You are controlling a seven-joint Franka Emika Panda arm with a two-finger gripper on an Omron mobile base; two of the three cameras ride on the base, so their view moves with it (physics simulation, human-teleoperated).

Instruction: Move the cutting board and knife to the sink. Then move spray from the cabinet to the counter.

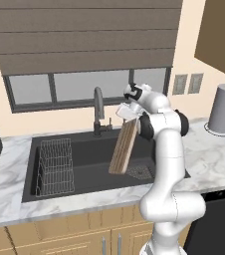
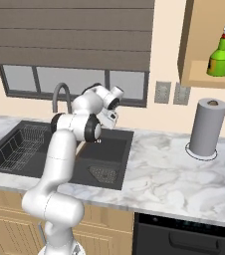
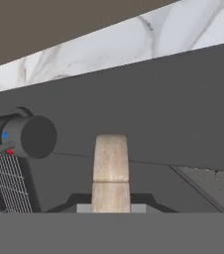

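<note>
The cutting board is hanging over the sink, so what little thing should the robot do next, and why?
Probably lower it a bit further, then let go. The gripper is shut on the top edge of the cutting board, which hangs tilted over the sink, its lower end close to the basin floor, so it seems ready to set down.

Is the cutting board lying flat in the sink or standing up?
Standing, tilted: the cutting board hangs nearly upright over the sink, gripped by its top edge in the pincer.
</note>
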